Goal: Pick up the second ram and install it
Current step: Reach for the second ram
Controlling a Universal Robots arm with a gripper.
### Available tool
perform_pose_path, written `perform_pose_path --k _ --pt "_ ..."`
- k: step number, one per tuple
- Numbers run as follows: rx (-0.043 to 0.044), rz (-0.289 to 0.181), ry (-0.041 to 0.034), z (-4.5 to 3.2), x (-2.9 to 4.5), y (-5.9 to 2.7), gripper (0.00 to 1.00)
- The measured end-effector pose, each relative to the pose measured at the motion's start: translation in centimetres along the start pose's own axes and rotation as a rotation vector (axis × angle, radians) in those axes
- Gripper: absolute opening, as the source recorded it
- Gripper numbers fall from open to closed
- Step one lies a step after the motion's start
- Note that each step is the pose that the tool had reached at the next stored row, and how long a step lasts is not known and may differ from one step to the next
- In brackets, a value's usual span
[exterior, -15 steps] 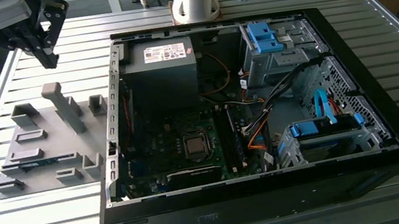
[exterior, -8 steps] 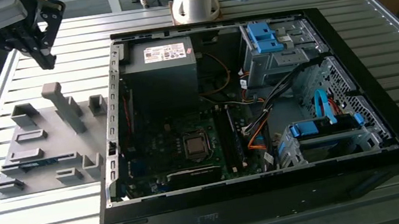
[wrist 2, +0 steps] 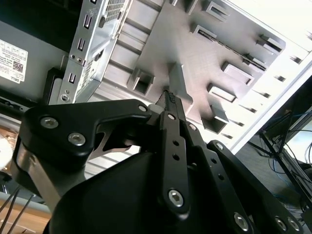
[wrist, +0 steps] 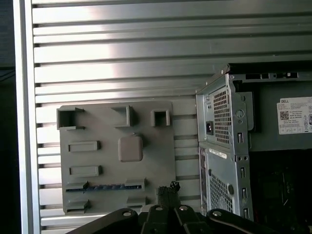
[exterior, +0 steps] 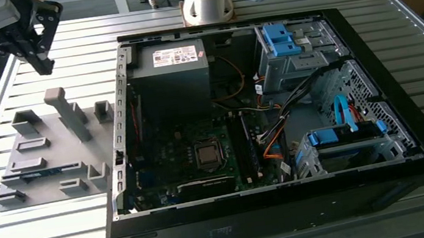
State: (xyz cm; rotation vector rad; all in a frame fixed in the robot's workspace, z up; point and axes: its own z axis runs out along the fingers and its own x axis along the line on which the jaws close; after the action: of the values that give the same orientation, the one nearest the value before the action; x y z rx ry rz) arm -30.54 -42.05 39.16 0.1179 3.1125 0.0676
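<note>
My gripper (exterior: 44,66) hangs over the table at the exterior view's left, fingers (wrist: 165,192) clenched together on nothing. The second ram (wrist: 105,186) lies in a slot of the grey holder plate (wrist: 112,126) below me, untouched, beside the open computer case (exterior: 290,210)

You'll find one white printed label (exterior: 175,56) on the grey power supply (exterior: 168,83) inside the computer case (exterior: 306,208), carrying rows of fine print and a square code. In the first wrist view a narrow pale sticker (wrist: 218,153) sits on the case's perforated rear panel; its print cannot be read
</note>
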Motion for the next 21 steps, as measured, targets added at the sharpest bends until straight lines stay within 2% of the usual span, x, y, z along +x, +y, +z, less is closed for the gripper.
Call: perform_pose_path --k 10,17,21 --pt "0.0000 0.000 0.0000 -0.08 2.63 -0.47 0.11" --pt "0.0000 0.000 0.0000 -0.11 3.60 -1.97 0.11" --pt "0.0002 0.000 0.0001 -0.15 4.65 -2.65 0.11"
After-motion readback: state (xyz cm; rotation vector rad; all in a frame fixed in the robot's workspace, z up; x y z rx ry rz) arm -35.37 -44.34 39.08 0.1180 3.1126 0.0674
